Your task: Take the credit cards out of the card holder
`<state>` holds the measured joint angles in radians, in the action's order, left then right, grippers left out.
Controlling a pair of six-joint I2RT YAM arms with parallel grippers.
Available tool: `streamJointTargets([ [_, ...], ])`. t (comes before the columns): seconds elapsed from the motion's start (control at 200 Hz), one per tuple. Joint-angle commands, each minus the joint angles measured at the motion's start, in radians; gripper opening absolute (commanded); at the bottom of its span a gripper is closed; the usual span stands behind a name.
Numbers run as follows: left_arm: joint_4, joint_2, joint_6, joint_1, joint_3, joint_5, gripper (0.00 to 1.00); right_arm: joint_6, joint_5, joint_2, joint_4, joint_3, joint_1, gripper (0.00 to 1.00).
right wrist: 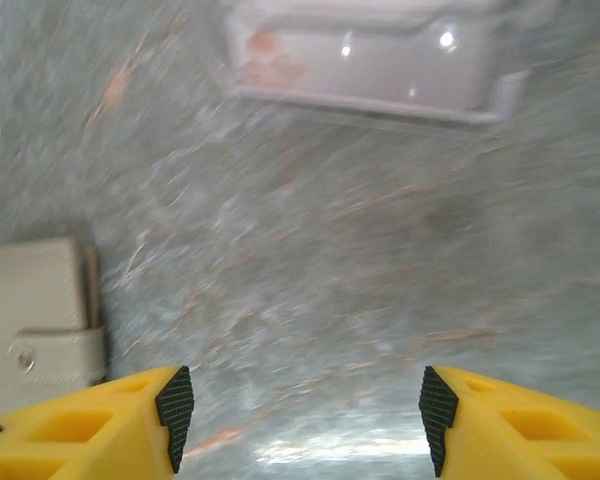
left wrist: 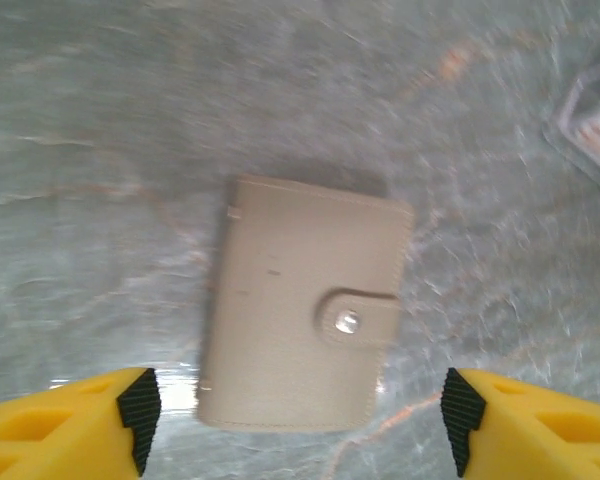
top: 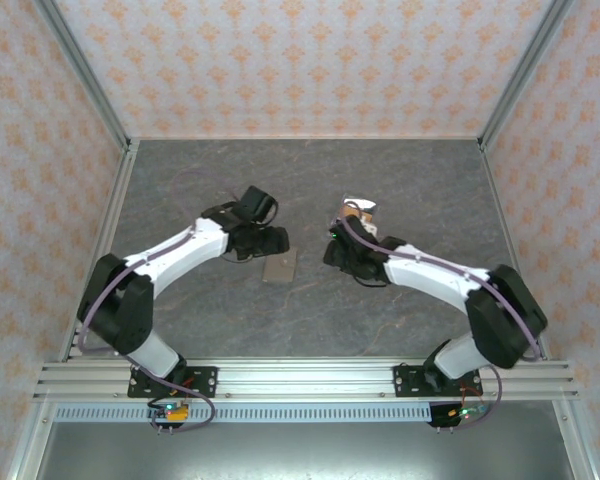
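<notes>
The card holder [top: 280, 266] lies flat and closed on the grey table, olive-taupe side up, its strap snapped shut [left wrist: 355, 322]. My left gripper [left wrist: 299, 420] hovers just above its near edge, open, with both yellow fingers [left wrist: 90, 420] wide of the holder and not touching it. In the top view the left gripper [top: 268, 240] sits just left of and behind the holder. My right gripper [right wrist: 305, 420] is open over bare table, with the card holder [right wrist: 35, 320] off to its left. In the top view the right gripper [top: 342, 254] is right of the holder. The credit cards are hidden.
A glossy clear plastic piece [top: 360, 208] lies behind the right gripper; the same clear piece [right wrist: 370, 55] shows at the top of the right wrist view and its corner [left wrist: 592, 115] in the left wrist view. Metal frame posts and patterned walls [top: 300, 60] enclose the table.
</notes>
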<state>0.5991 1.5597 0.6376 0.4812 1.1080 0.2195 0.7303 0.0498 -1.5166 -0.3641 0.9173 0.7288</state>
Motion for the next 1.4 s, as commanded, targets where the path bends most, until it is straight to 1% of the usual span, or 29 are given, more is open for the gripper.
streamJointTargets([
  [0.0, -0.030, -0.071, 0.036, -0.080, -0.084, 0.011, 0.81, -0.040, 0.044, -0.111, 0.002, 0.115, 0.066, 0.64],
  [0.135, -0.021, -0.164, 0.044, -0.156, -0.171, -0.076, 0.92, -0.073, 0.078, -0.269, -0.038, 0.272, 0.125, 0.62],
  [0.25, -0.016, -0.237, 0.055, -0.197, -0.230, -0.136, 1.00, -0.118, 0.048, -0.404, -0.160, 0.448, 0.170, 0.59],
  [0.41, 0.015, -0.297, 0.072, -0.242, -0.274, -0.188, 1.00, -0.132, 0.033, -0.521, -0.233, 0.580, 0.197, 0.57],
  [0.566, 0.027, -0.319, 0.077, -0.256, -0.289, -0.190, 1.00, -0.158, -0.013, -0.603, -0.325, 0.667, 0.199, 0.53],
  [0.671, 0.022, -0.319, 0.079, -0.256, -0.296, -0.178, 1.00, -0.192, -0.048, -0.626, -0.373, 0.677, 0.198, 0.52],
  [0.826, 0.006, -0.301, 0.077, -0.255, -0.299, -0.126, 1.00, -0.266, -0.079, -0.588, -0.392, 0.582, 0.199, 0.53],
  [1.006, -0.030, -0.276, 0.068, -0.254, -0.303, -0.040, 1.00, -0.307, -0.044, -0.455, -0.356, 0.405, 0.199, 0.53],
  [1.096, -0.070, -0.271, 0.070, -0.250, -0.318, 0.031, 1.00, -0.284, -0.029, -0.389, -0.336, 0.339, 0.198, 0.52],
  [1.226, -0.111, -0.271, 0.077, -0.222, -0.328, 0.093, 1.00, -0.231, -0.004, -0.292, -0.298, 0.305, 0.199, 0.52],
  [1.316, -0.116, -0.270, 0.081, -0.189, -0.320, 0.118, 1.00, -0.192, -0.036, -0.224, -0.279, 0.294, 0.197, 0.53],
  [1.396, -0.112, -0.261, 0.080, -0.148, -0.310, 0.126, 1.00, -0.177, -0.074, -0.206, -0.287, 0.293, 0.189, 0.53],
])
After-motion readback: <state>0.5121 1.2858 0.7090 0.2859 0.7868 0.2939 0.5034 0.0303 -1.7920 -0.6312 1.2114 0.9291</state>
